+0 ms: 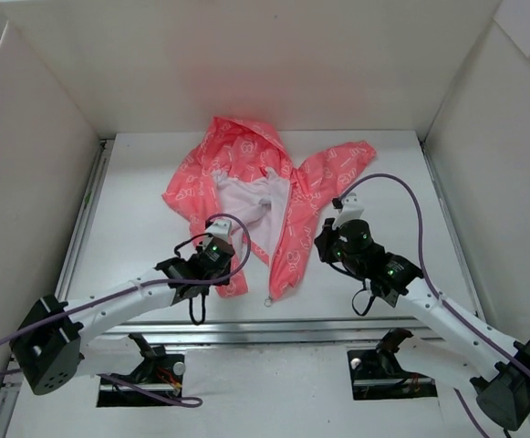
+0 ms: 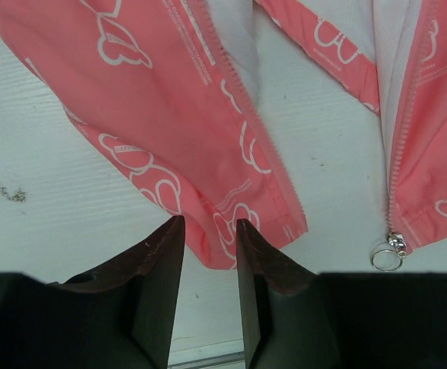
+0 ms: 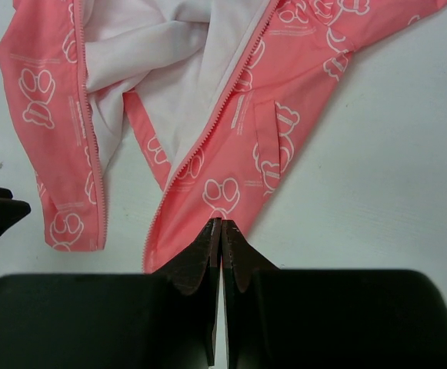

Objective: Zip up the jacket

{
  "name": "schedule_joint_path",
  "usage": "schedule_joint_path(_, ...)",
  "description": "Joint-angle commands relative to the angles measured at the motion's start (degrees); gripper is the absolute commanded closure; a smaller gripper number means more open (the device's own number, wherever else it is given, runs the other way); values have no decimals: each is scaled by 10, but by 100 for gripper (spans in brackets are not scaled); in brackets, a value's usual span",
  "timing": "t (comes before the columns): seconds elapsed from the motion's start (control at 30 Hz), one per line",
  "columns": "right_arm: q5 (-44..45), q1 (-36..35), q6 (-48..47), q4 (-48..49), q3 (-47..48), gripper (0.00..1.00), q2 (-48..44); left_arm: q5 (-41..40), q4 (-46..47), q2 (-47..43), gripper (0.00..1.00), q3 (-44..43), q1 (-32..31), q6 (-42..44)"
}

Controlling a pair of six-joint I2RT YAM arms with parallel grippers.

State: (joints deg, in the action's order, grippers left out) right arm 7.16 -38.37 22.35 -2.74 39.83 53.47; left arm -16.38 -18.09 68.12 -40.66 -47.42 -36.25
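The coral-pink jacket (image 1: pixel 192 182) lies open on the white table, hood at the far end and white lining showing. In the left wrist view the jacket (image 2: pixel 169 115) ends in a hem corner that sits between my left gripper's (image 2: pixel 208 231) parted fingertips. That left gripper (image 1: pixel 219 274) is open over the left front panel's bottom edge. The zipper pull with its metal ring (image 2: pixel 387 254) rests at the bottom of the other panel (image 1: pixel 269 303). My right gripper (image 3: pixel 221 224) has its tips pressed together in the air, near the jacket's (image 3: pixel 285 77) right panel.
White walls (image 1: pixel 36 182) box in the table on the left, back and right. A metal rail (image 1: pixel 274 324) runs along the near edge. Purple cables (image 1: pixel 410 196) loop off both arms. A small dark speck (image 2: pixel 11 192) lies left of the hem.
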Motion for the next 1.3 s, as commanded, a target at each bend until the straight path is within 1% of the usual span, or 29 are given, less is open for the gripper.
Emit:
schedule_joint_path(0.0,5,-6,9,30,-1,100,-16,-43,-17,23,71,-46,-12,-15)
schedule_joint_path(0.1,-3,-6,11,34,-10,100,-18,-47,-23,46,70,-63,-19,-12)
schedule_joint_path(0.23,-6,-5,11,30,-8,100,-13,-23,-26,74,62,-71,-30,-18)
schedule_joint_path(0.3,-11,-6,16,36,-14,100,-15,-23,-44,88,61,-83,-41,-21)
schedule_joint_path(0.37,-16,-6,13,48,-22,100,-15,-23,-42,97,56,-79,-53,-24)
schedule_joint_path(0.4,-15,-6,13,47,-22,100,-13,-20,-39,102,55,-78,-53,-27)
schedule_joint_path(0.5,-10,-6,15,40,-18,100,-17,-1,-41,127,56,-83,-53,-35)
schedule_joint_path(0.6,-5,-5,9,37,-20,100,-28,1,-21,146,57,-71,-58,-43)
schedule_joint_path(0.73,36,-6,21,15,-24,100,-53,19,-20,182,58,-71,-58,-54)
schedule_joint_path(0.83,35,-5,17,21,-32,94,-71,39,11,192,57,-47,-58,-66)
schedule_joint_path(0.87,34,-5,16,20,-32,90,-73,58,30,195,57,-43,-58,-69)
schedule_joint_path(0.93,30,-6,17,11,-24,87,-73,71,38,208,60,-40,-52,-76)
schedule_joint_path(0.97,27,-6,16,9,-20,86,-72,72,45,211,64,-39,-52,-78)
schedule_joint_path(1.0,22,-5,12,9,-17,84,-71,75,54,213,76,-29,-52,-78)
schedule_joint_path(1.03,21,-6,9,8,-15,83,-71,74,61,213,81,-22,-52,-79)
schedule_joint_path(1.1,31,-5,7,2,-10,82,-72,69,77,215,100,-8,-52,-92)
schedule_joint_path(1.17,37,-5,8,-4,-5,82,-75,65,80,214,100,-6,-47,-95)
schedule_joint_path(1.27,21,-6,0,3,1,81,-71,46,91,172,100,16,-47,-100)
